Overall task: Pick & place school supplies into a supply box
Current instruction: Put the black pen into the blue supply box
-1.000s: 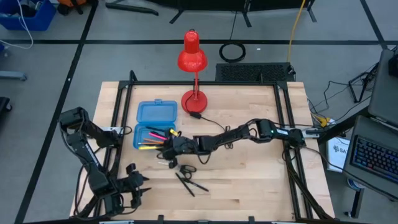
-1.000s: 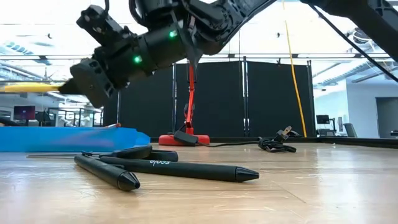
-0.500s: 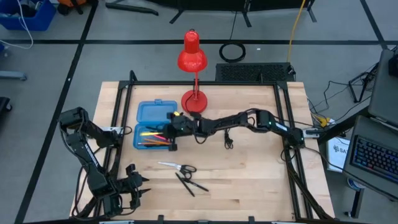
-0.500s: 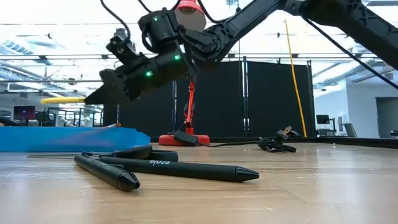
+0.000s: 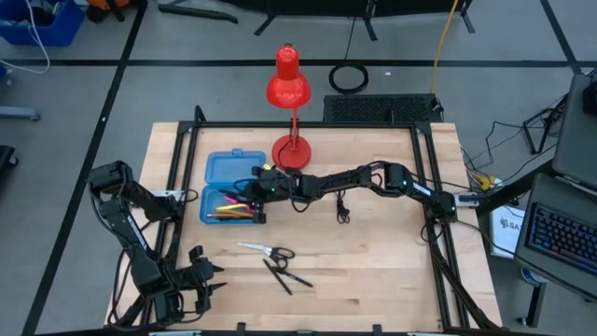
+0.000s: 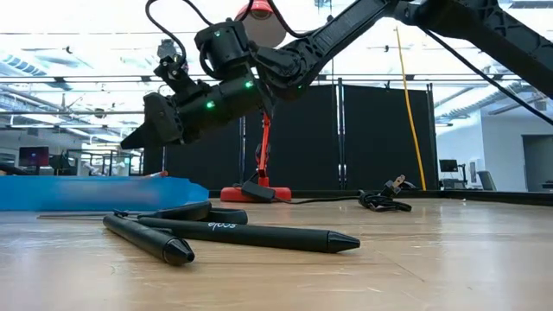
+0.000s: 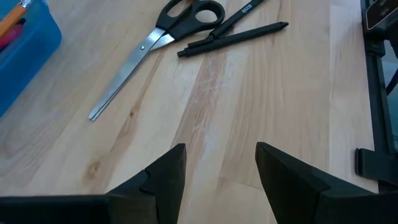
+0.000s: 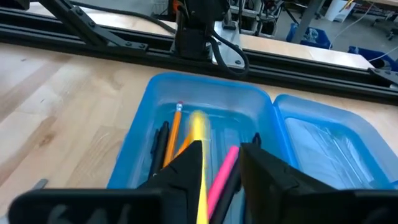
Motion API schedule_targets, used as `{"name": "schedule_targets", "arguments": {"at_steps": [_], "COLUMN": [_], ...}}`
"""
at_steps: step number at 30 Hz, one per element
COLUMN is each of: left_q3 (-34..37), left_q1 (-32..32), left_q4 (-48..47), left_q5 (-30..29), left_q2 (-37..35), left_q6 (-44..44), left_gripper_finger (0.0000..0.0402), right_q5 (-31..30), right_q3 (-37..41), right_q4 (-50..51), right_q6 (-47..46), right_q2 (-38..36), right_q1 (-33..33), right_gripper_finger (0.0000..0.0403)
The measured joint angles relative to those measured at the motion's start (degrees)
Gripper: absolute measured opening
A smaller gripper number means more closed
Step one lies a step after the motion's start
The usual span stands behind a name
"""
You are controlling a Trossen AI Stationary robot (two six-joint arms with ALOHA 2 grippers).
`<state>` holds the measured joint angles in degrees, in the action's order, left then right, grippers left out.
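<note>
Blue supply box (image 5: 233, 189) lying open at the table's left, with pencils and pens (image 8: 186, 146) inside. Right gripper (image 5: 258, 183) hanging just above it, fingers a little apart, yellow pencil (image 8: 199, 158) blurred between them. Scissors (image 5: 264, 250) and two black pens (image 5: 286, 275) lying nearer, on the wood. Left gripper (image 7: 219, 171) resting at the near left corner, fingers apart, holding nothing.

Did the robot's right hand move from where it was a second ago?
Yes. The right gripper left the spot near the scissors and moved toward the red lamp side, and is now over the blue supply box.
</note>
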<state>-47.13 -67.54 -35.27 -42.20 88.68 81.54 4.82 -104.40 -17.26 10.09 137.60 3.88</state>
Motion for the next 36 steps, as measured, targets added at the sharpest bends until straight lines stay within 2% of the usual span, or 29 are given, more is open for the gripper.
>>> {"name": "schedule_targets", "arguments": {"at_steps": [5, 14, 18, 24, 29, 36], "left_q3": [0.0, 0.0, 0.0, 0.0, 0.0, 0.0], "left_q1": [0.0, 0.0, 0.0, 0.0, 0.0, 0.6], "left_q4": [0.0, -0.1, -0.1, 0.0, 0.0, 0.7], "left_q5": [-0.7, -3.3, -5.3, -7.4, -10.5, -17.2], "left_q2": [0.0, 0.0, 0.0, 0.0, 0.0, 0.0], "left_q6": [0.0, -1.0, -1.8, -1.8, -1.9, -1.9], "left_gripper_finger": [0.02, 0.02, 0.02, 0.02, 0.02, 0.02], "right_q5": [0.0, -0.1, -0.3, -0.2, -0.3, -2.6], "right_q3": [0.0, 0.1, 0.1, 1.4, 10.6, 33.2], "right_q4": [-0.1, 0.1, 3.4, 13.6, 11.4, -6.2], "right_q6": [0.0, 3.8, 5.6, 6.1, 3.1, -2.1], "right_q2": [0.0, -3.9, -6.3, -10.5, -15.6, -28.3], "right_q1": [-0.1, -3.6, -5.8, -8.8, -9.9, -12.2], "right_gripper_finger": [0.0104, 0.0086, 0.0086, 0.0077, 0.0058, 0.0027]}}
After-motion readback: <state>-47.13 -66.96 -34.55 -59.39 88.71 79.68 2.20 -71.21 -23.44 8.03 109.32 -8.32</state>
